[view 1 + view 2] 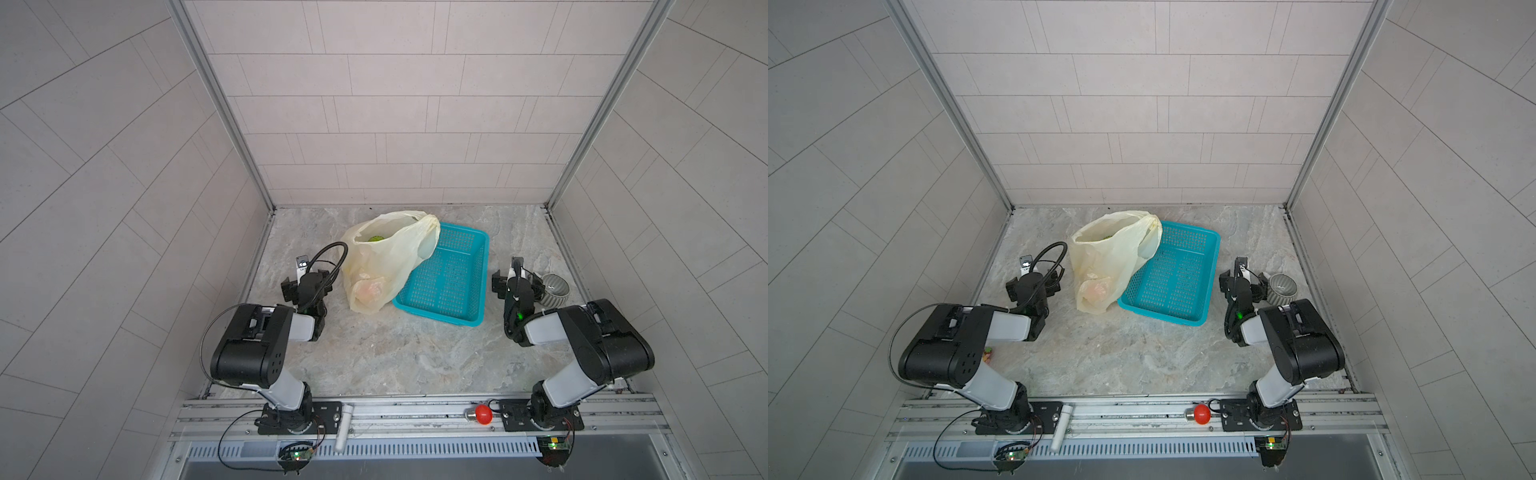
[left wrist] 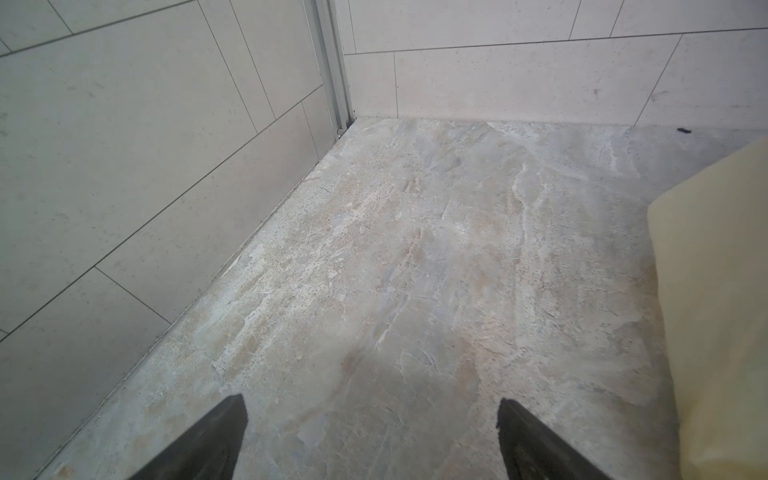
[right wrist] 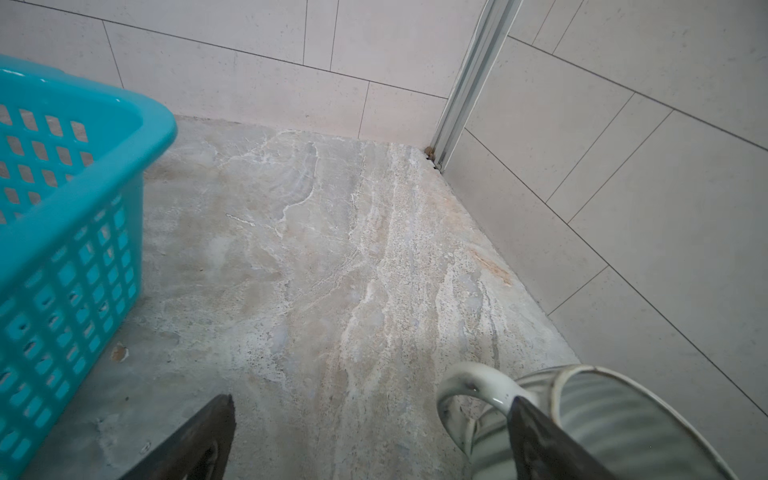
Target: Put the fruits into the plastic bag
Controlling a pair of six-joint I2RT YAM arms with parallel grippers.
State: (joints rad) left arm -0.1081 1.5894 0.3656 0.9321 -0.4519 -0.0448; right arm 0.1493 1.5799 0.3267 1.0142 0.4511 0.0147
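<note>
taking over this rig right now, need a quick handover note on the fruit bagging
Left gripper: open, empty, over bare table beside the translucent cream-yellow plastic bag.
Right gripper: open, empty, beside a striped grey ceramic mug.
Fruits: a round green fruit shows in the bag's mouth; an orange-pink shape shows through its lower end.
Teal perforated plastic basket: empty.
Done: fruits seen are bagged.
Left: seemingly nothing; a small coloured speck by the left arm is too small to identify.
</note>
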